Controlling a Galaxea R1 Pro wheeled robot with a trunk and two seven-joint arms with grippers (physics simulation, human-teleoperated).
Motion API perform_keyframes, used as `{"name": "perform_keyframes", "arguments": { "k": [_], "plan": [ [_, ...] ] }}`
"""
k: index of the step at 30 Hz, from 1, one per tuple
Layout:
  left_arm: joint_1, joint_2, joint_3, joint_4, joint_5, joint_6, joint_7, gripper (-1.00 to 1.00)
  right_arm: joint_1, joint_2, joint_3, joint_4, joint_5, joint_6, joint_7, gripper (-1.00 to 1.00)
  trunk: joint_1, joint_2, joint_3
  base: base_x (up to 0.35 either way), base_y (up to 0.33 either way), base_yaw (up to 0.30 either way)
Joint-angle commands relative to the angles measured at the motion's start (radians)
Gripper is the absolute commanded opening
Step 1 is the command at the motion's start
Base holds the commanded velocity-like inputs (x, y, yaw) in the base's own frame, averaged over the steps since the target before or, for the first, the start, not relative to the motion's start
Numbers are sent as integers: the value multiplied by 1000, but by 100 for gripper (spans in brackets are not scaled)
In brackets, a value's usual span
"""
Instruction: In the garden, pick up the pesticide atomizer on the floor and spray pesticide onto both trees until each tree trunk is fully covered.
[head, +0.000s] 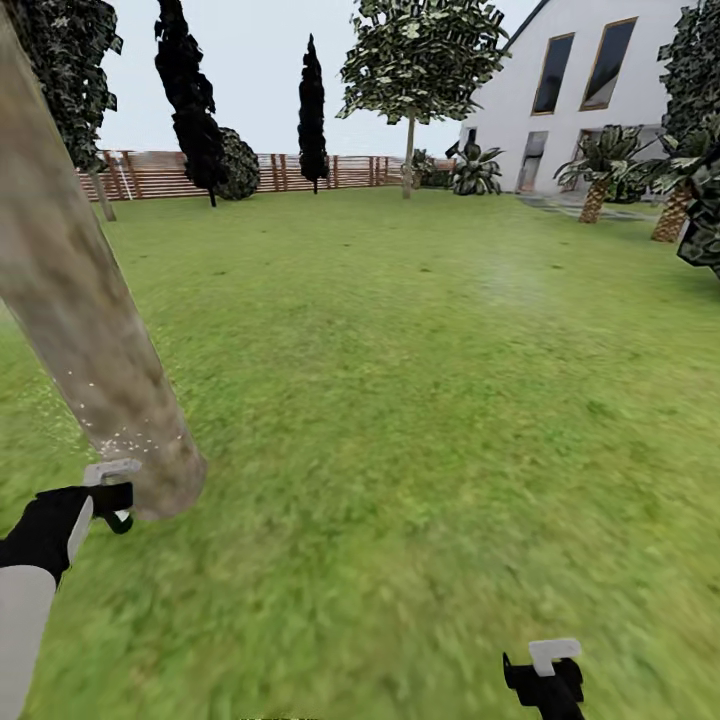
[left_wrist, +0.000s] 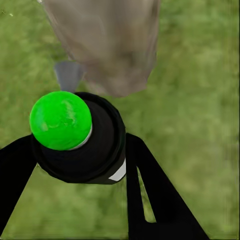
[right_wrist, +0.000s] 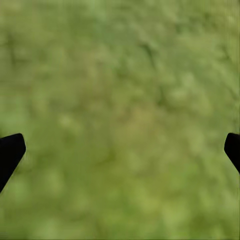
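A thick tree trunk (head: 85, 330) of mottled grey-beige bark, smooth and slightly tapering, is seen leaning across the near left of the head view, its foot planted in blurry green grass (head: 420, 400). Tiny white specks of pesticide (head: 125, 440) are scattered over the lowest part of the bark. Just beside the trunk's base the left end effector (head: 110, 497) is held, and in the left wrist view its black fingers (left_wrist: 150, 195) are clenched around the pesticide atomizer (left_wrist: 82, 137), a round dark bottle with a sliver of white label, topped here by a glossy bright green cap (left_wrist: 61, 120); a small grey cone-shaped nozzle (left_wrist: 68, 75) is pointed at the trunk, which stands close in front of it. The right end effector (head: 545, 675) is seen at the near right above bare lawn, and its two dark fingertips (right_wrist: 11, 150) are spread wide apart with nothing between them. At the far side a second tree (head: 415, 60) with a thin pale trunk and a ragged leaf crown is set before a reddish-brown slatted fence (head: 290, 172), with narrow black cypresses (head: 312, 110) to its left and a white gabled house (head: 575, 90) with short palms (head: 600, 165) at the far right.
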Motion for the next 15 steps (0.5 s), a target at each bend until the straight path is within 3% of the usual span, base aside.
{"name": "perform_keyframes", "arguments": {
  "k": [1,6,7,10,13,15],
  "plan": [
    [-19,0,2,-10,-18,13,-22,-100,-1,0,-7,1,11,-3,-3,100,0,0,-1,0,0,276],
    [-35,17,-6,-18,-22,21,-32,-100,-1,0,-7,1,11,-3,-3,100,0,0,-1,0,0,269],
    [-37,15,-18,-19,-22,24,-33,-100,-1,0,-7,1,11,-3,-3,100,0,0,-1,0,0,131],
    [-87,3,-113,-50,-17,111,-31,-100,-1,-3,-7,0,11,-3,-3,100,0,0,-1,0,0,37],
    [-138,-3,-130,-76,-15,133,-31,-100,-1,-4,-7,0,11,-3,-3,100,0,0,-1,0,0,1],
    [-156,9,-132,-77,-18,161,-32,-100,-1,-4,-7,0,11,-3,-3,100,0,0,-1,0,0,0]
  ]
}}
